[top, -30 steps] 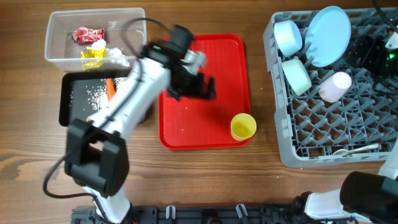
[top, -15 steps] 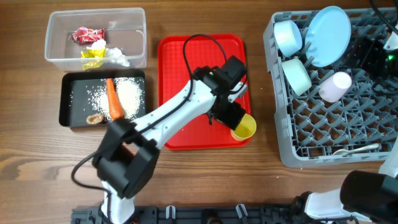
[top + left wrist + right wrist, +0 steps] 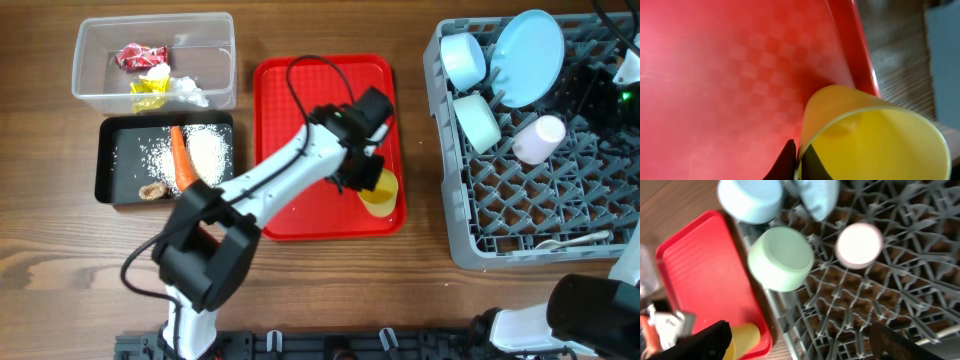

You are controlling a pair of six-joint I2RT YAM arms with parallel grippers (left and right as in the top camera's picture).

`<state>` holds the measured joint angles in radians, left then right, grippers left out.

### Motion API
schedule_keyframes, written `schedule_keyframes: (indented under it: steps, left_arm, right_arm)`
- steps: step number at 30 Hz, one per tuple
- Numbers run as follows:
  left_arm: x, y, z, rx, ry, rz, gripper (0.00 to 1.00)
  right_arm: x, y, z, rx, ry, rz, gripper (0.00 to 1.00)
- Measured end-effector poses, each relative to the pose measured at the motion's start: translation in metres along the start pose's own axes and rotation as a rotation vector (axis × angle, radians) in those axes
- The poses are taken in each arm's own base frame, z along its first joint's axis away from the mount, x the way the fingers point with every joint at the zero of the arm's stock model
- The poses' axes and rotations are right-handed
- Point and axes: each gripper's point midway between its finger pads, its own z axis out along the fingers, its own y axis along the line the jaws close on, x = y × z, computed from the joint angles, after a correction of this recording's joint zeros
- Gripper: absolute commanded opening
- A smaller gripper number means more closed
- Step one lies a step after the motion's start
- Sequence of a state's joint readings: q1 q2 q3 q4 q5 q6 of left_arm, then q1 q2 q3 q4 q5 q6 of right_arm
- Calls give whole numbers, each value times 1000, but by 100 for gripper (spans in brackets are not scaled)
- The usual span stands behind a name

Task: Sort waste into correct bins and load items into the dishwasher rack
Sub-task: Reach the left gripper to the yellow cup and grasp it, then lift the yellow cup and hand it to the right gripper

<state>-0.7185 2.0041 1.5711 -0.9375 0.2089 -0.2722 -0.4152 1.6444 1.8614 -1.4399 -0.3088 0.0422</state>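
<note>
My left gripper (image 3: 362, 180) is shut on the yellow cup (image 3: 381, 193), which tilts at the front right corner of the red tray (image 3: 300, 100). In the left wrist view, one of the left gripper (image 3: 799, 162) fingers is inside the yellow cup (image 3: 875, 145) wall and the other outside. My right gripper (image 3: 800, 345) hangs open over the grey dishwasher rack (image 3: 520, 220). The rack holds a light-blue plate (image 3: 530, 58), two bowls (image 3: 463, 58) (image 3: 478, 120) and a pink cup (image 3: 540, 138).
The clear tub (image 3: 215, 50) at the back left holds red and yellow wrappers (image 3: 135, 57) and tissue (image 3: 188, 90). The black tray (image 3: 108, 160) in front of it holds a carrot (image 3: 182, 160), rice (image 3: 208, 152) and a brown lump (image 3: 152, 190).
My left arm swung from the tray's back left to the yellow cup and shut on its rim. The cup tipped and shifted slightly left. The right arm stayed still.
</note>
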Motion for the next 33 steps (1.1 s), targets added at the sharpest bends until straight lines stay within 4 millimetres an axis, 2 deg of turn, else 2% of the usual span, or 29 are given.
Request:
schedule_keyframes:
  steps: [3, 6, 8, 10, 13, 15, 17, 20, 23, 27, 33]
  left_arm:
    - [-21, 12, -34, 105, -77, -88, 4]
    - [-54, 29, -93, 307, -223, -165, 4]
    - [-68, 36, -121, 435, -283, -182, 4]
    - [-76, 39, -138, 542, -316, -183, 4]
    - [-85, 29, -170, 740, -364, -115, 4]
    - [-83, 15, -189, 872, -367, -44, 4]
    - [-78, 4, -201, 960, -357, 9, 4]
    - [-75, -3, -212, 1027, -359, 61, 4]
    - [-74, 5, -222, 1062, -371, 70, 4]
    - [-76, 18, -230, 1077, -403, 76, 4]
    - [-77, 18, -236, 1088, -427, 112, 4]
  right_arm:
    - [5, 24, 2, -88, 19, -71, 91]
    - [15, 70, 4, -235, 47, -192, 91]
    - [22, 93, 5, -297, 60, -256, 92]
    - [29, 117, 6, -356, 68, -328, 93]
    - [39, 156, 6, -446, 62, -450, 94]
    - [47, 188, 6, -530, 53, -537, 95]
    - [54, 218, 5, -636, 30, -618, 96]
    - [61, 246, 6, -804, 9, -675, 98]
    - [64, 257, 9, -945, -8, -695, 100]
    - [81, 265, 15, -1173, 21, -697, 100]
    - [85, 271, 10, -1355, 16, -710, 100]
